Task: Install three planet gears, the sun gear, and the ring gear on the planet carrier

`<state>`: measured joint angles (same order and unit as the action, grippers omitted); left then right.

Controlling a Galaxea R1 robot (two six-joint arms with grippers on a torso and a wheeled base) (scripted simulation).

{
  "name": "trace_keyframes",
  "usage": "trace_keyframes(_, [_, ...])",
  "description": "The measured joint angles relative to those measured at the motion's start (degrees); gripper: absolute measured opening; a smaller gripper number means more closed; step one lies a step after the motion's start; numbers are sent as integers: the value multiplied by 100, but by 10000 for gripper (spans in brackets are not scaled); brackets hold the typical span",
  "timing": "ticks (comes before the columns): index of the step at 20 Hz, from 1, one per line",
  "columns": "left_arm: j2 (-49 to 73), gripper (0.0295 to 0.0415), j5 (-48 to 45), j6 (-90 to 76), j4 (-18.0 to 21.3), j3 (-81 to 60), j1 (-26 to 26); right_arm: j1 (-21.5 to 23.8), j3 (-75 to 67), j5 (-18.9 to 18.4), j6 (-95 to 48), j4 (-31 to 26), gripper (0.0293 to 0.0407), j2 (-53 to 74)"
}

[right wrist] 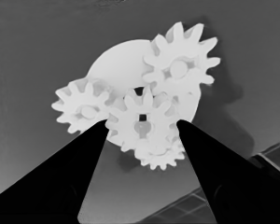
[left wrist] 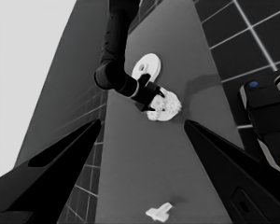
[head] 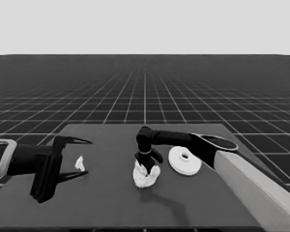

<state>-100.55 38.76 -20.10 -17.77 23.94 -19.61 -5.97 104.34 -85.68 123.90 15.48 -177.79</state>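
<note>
Head view first, scanned from left to right: the left gripper (head: 79, 157) is parked over the table's left end, its two long black fingers spread wide, and the thin white piece (head: 79, 163) lies on the dark table (head: 106, 203) between them, untouched, so nothing is held there. At centre, the right gripper (head: 147, 166) is brought straight down onto the cluster of small white toothed gears (head: 146, 176), which is stacked on the smaller round part, the flat white washer-like disc. Just beside it to the right, the larger round part (head: 184, 160), the thick white disc with a small dark centre hole, is left flat and apart, presumably kept back because it goes on last, over the gears.

From the right wrist, the smaller round part (right wrist: 119, 60) is seen beneath four gears. The centre gear (right wrist: 141, 122) is framed between the two black fingers, and the tips look to touch its toothed edge on both sides. So the jaws are judged closed on that gear, most likely while it is seated among the three outer gears, whose teeth do not yet look meshed with it.
</note>
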Motion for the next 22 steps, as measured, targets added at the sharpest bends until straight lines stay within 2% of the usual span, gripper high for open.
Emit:
trace_keyframes(16, [0, 385, 0, 0, 0, 0, 0, 0, 0, 0, 960, 0, 309, 0])
trace_keyframes(18, [0, 385, 0, 0, 0, 0, 0, 1, 0, 0, 1017, 1, 369, 0])
trace_keyframes(19, [0, 385, 0, 0, 0, 0, 0, 1, 0, 0, 1029, 1, 380, 0])
trace_keyframes(22, [0, 385, 0, 0, 0, 0, 0, 1, 0, 1, 1043, 1, 384, 0])
